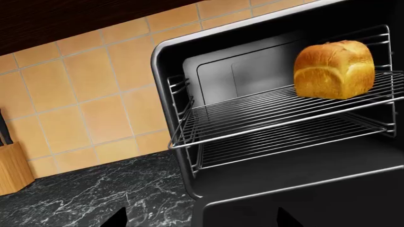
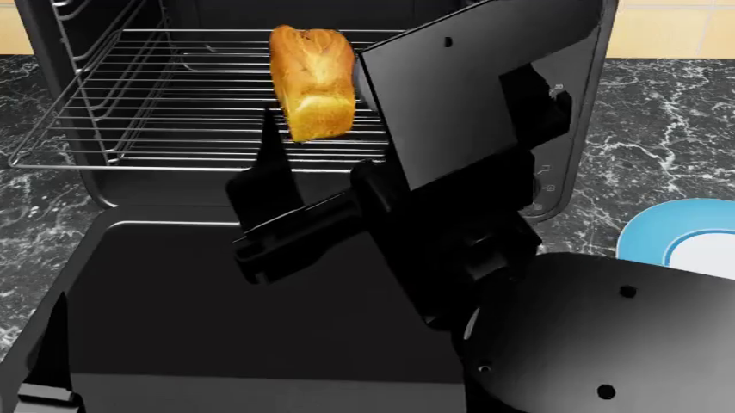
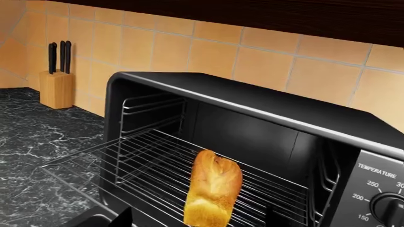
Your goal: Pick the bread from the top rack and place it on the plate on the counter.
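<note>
The bread (image 1: 334,68) stands on the top rack (image 1: 252,113) inside the open black oven. It also shows in the head view (image 2: 312,82) and the right wrist view (image 3: 213,191). My right gripper (image 3: 197,221) is open, with one fingertip on each side of the loaf's near end and a gap to both. In the head view one of its fingers (image 2: 270,159) rises left of the loaf, and the other is hidden by the arm. My left gripper (image 1: 202,222) is open and empty, low in front of the oven. The plate (image 2: 643,232) lies on the counter (image 2: 666,129) at the right.
The oven door (image 2: 206,292) lies open and flat below the racks. A second rack (image 1: 284,142) sits under the top one. A wooden knife block (image 3: 56,85) stands left of the oven. The oven's temperature knob (image 3: 388,208) is on its right side.
</note>
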Motion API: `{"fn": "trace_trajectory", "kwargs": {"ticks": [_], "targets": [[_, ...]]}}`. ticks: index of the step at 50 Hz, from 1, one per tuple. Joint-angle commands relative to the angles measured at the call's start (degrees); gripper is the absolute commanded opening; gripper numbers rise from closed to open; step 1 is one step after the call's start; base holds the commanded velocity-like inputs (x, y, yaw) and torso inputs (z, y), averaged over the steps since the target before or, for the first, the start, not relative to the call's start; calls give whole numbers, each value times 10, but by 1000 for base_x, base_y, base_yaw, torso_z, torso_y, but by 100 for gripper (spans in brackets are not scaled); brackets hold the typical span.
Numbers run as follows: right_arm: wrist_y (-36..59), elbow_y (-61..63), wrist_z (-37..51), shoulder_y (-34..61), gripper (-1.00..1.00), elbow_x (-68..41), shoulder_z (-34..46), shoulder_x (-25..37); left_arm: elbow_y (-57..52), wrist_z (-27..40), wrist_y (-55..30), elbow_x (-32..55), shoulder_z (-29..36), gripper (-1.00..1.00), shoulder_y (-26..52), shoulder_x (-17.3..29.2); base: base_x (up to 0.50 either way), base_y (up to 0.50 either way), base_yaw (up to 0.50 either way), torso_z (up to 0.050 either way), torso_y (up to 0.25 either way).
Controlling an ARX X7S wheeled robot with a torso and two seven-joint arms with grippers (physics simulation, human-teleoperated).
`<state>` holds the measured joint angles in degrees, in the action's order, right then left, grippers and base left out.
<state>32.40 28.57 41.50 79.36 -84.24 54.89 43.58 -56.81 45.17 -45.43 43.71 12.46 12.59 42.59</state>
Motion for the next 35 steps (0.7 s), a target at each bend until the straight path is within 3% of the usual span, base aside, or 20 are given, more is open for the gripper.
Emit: {"fn": "trace_trajectory", "kwargs": {"ticks": [1, 35], "targets": [[8, -35, -14, 7, 100, -6, 7, -23, -2, 3, 10, 4, -2, 100, -8, 9, 0, 0, 0, 0, 0], [27, -148, -57, 27, 100, -7, 20, -66, -1, 11, 26, 2, 13, 100, -11, 19, 0, 0, 0, 0, 0]]}}
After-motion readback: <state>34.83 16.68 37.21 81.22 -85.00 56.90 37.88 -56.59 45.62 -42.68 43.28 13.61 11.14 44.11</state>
